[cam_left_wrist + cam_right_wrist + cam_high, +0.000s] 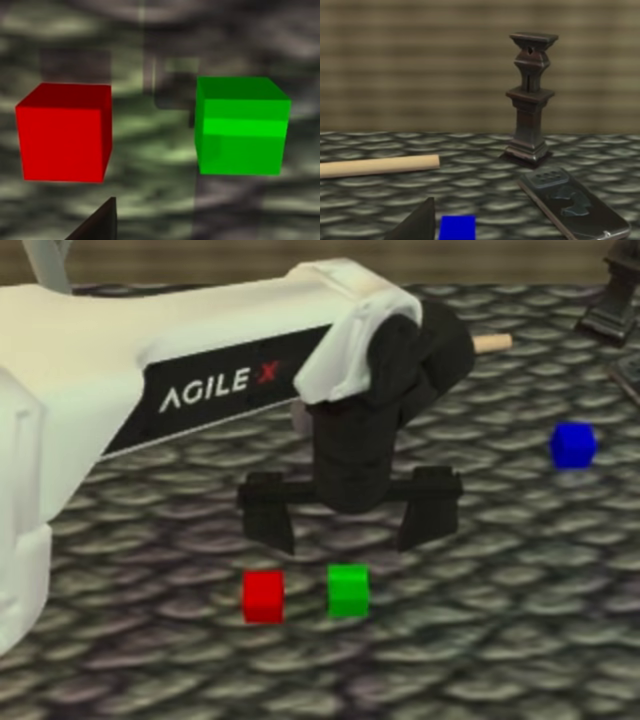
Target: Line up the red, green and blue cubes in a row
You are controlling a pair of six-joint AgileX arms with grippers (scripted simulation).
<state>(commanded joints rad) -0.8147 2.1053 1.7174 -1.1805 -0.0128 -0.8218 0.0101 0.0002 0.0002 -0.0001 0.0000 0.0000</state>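
The red cube (263, 597) and green cube (348, 590) sit side by side near the table's (520, 640) front middle, a small gap between them. The blue cube (573, 444) lies well apart, toward the right. Your left gripper (352, 530) hovers just behind the pair with its fingers spread wide, holding nothing. You see only a dark sliver, probably a fingertip, of the right gripper in its wrist view, so you cannot tell its state. A dark pedestal (531, 97), a wooden stick (377, 165) and a flat dark device (575, 202) lie beyond the blue cube.
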